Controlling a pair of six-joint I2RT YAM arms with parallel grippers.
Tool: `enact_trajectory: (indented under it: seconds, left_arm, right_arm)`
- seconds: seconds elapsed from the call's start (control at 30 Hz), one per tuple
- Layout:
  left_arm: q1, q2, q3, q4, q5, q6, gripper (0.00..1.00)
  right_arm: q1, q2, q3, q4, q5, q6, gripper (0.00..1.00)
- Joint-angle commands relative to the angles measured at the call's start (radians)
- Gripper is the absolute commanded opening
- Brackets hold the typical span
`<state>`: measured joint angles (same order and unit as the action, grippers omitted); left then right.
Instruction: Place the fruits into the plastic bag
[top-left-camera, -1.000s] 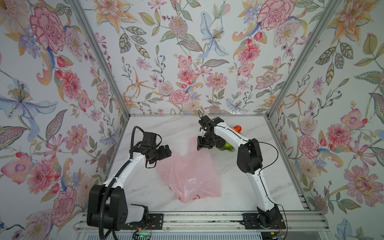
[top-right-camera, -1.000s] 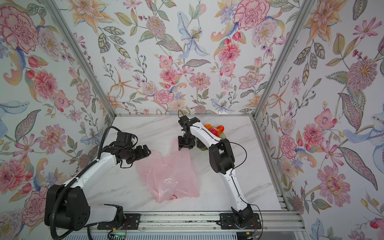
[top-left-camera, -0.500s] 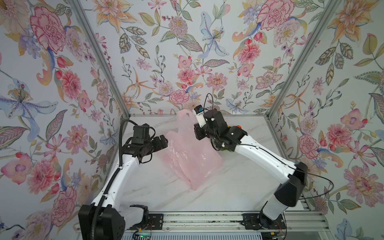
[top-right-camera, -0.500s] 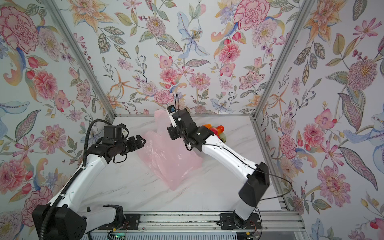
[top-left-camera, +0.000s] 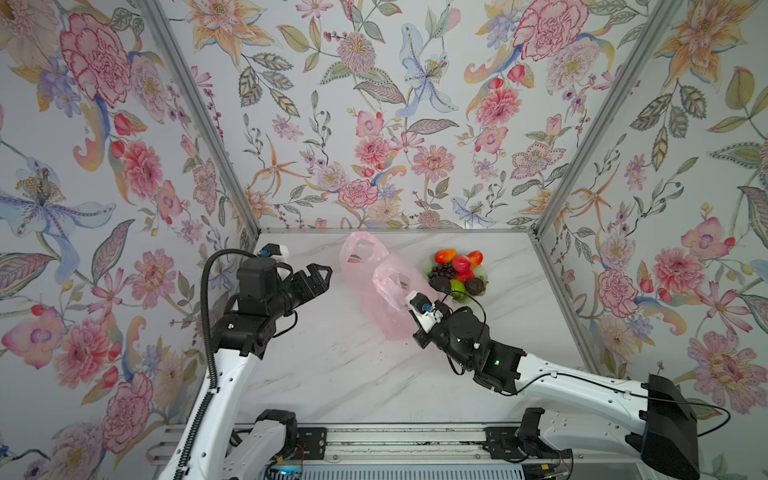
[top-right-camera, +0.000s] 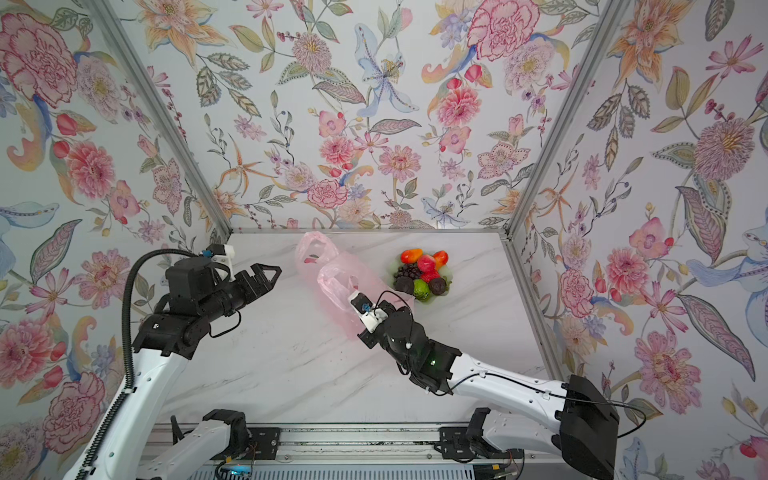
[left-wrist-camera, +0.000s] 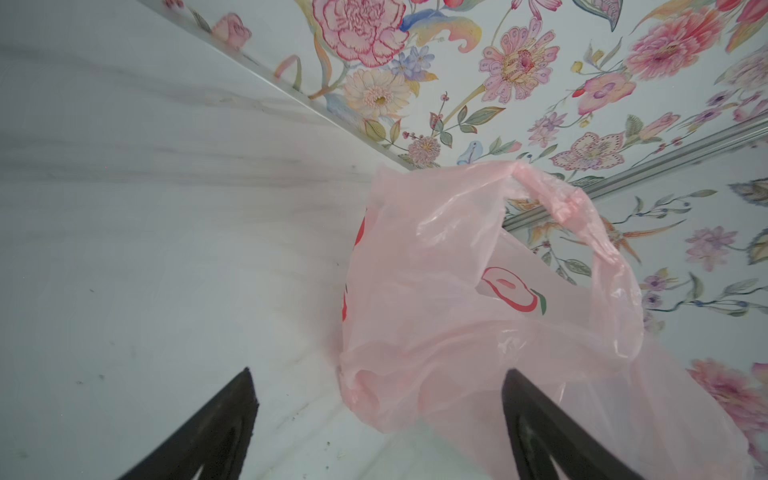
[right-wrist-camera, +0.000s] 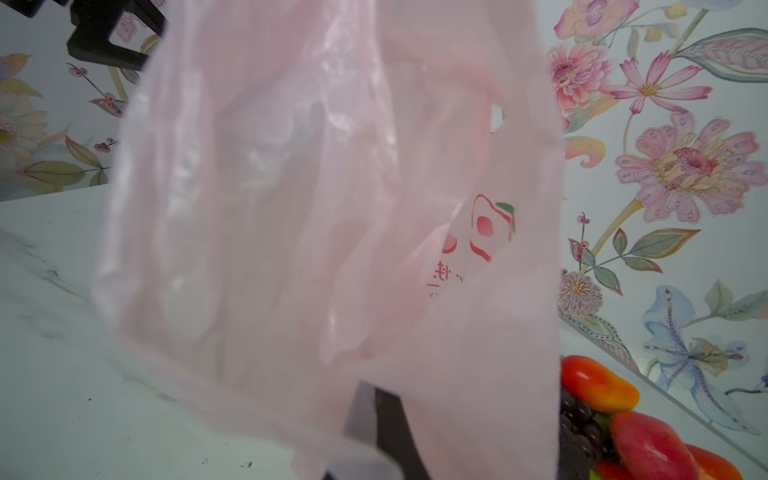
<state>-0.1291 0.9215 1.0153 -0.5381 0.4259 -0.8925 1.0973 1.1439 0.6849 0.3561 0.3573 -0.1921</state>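
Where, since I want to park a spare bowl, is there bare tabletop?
The widest bare marble tabletop lies near the front, between the left arm and right arm. A smaller patch fills the back left corner, beside the plastic bag, where the open left gripper hovers. Crowded: back right, where the fruits sit beside the bag.

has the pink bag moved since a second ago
Yes. The pink plastic bag has gone from near the front rail toward the back wall, and is now beside the fruits.
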Motion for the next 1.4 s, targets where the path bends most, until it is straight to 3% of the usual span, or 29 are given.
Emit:
enact_trajectory:
  seconds: [0.0,0.17,0.33,0.5,0.6,0.83,1.07,1.37]
  left_arm:
    - [0.006,-0.075,-0.113,0.108,0.169,-0.240,0.93]
    - [0.007,-0.135,-0.143,0.269,0.246,-0.497,0.93]
    - [0.007,-0.085,-0.058,0.334,0.279,-0.574,0.94]
    - [0.008,-0.003,-0.029,0.514,0.315,-0.710,0.94]
    - [0.008,0.086,0.083,0.506,0.329,-0.683,0.94]
    - [0.007,0.225,0.318,0.250,0.367,-0.484,0.95]
    - [0.008,0.186,0.237,0.185,0.381,-0.476,0.95]
    - [0.036,0.132,0.248,0.067,0.321,-0.436,0.95]
  right_arm:
    - [0.060,-0.027,-0.026,0.140,0.118,0.031,0.00]
    - [0.091,-0.027,-0.028,0.171,0.131,0.029,0.00]
    - [0.108,-0.035,-0.021,0.173,0.135,0.028,0.00]
    - [0.133,-0.039,-0.012,0.170,0.117,0.002,0.00]
    - [0.155,-0.037,-0.006,0.156,0.091,-0.041,0.00]
    - [0.205,-0.013,0.036,0.076,0.060,-0.114,0.00]
    - [0.224,-0.001,0.054,0.067,0.065,-0.131,0.00]
    - [0.236,-0.021,0.036,0.064,0.098,-0.129,0.00]
